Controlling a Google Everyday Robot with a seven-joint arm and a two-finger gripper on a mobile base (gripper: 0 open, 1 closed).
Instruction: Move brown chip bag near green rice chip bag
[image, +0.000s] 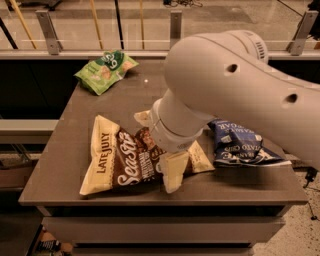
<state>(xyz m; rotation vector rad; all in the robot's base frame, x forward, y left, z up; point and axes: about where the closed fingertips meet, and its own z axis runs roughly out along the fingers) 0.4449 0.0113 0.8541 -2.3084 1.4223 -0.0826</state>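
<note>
The brown chip bag (117, 160), dark brown with cream-yellow edges and "LATE JULY" lettering, lies on the front middle of the brown table (65, 150). The green rice chip bag (104, 71) lies at the table's far left corner, well apart from the brown bag. My gripper (172, 171) is down on the right part of the brown bag, at the end of the big white arm (235, 95). The arm hides the bag's right half and the contact.
A dark blue chip bag (239, 144) lies at the right of the table, just right of the brown bag and partly under the arm. A railing with posts (175, 30) runs behind the table. The table's front edge is close to the brown bag.
</note>
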